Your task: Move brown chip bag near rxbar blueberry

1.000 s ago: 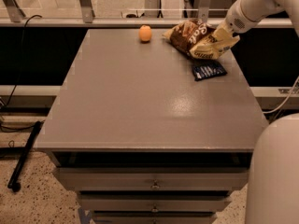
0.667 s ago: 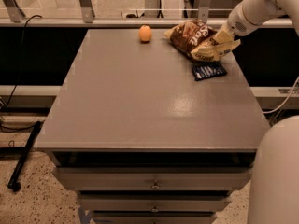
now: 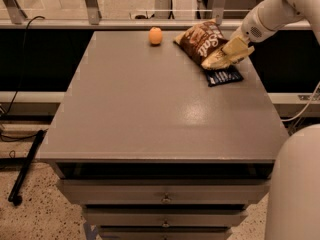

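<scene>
My gripper [image 3: 235, 51] sits at the far right part of the table [image 3: 150, 114], pressed against the cream-yellow end of the brown chip bag [image 3: 202, 40]. From this view I cannot tell whether it is clamped on that end or only resting against it. The bag runs away from the gripper toward the camera's left and the far edge, lying tilted, with its brown lettered middle facing up. Just below the gripper, on the side nearer the camera, lies the rxbar blueberry [image 3: 225, 77], flat on the table. The bag's cream end comes right to the bar's far edge, though I cannot say whether they touch. Well off to the camera's left of the gripper, beyond the bag's far end, sits the orange fruit [image 3: 155, 35]. I judge this to be the tail of the placing step, since the bag is already beside the bar. As I read it, the next move is to back the gripper away from the bag so that it neither drags the bag back nor nudges the bar. Compared with a second ago, the gripper has come slightly down and toward the bar, bringing the bag's cream end with it. The bar and the fruit have not shifted.
</scene>
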{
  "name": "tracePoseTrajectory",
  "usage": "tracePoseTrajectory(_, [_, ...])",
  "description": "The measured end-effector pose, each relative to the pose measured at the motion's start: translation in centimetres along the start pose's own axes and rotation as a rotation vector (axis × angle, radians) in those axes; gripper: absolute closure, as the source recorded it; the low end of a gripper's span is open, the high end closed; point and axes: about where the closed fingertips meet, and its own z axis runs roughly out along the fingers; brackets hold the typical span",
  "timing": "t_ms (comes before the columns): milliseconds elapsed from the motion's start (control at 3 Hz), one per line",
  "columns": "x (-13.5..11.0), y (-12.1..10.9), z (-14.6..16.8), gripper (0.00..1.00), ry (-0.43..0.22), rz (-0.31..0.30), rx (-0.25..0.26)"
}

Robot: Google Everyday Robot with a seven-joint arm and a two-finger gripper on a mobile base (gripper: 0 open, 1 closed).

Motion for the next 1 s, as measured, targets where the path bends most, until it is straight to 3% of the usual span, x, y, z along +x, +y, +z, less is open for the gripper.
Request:
tracePoseTrajectory(333, [-0.7,0.4,-0.4,0.00,-0.016,-0.008,-0.011])
tracePoseTrajectory(1000, [-1.3,0.7,-5.1,0.00,-0.141,-0.004,-0.021])
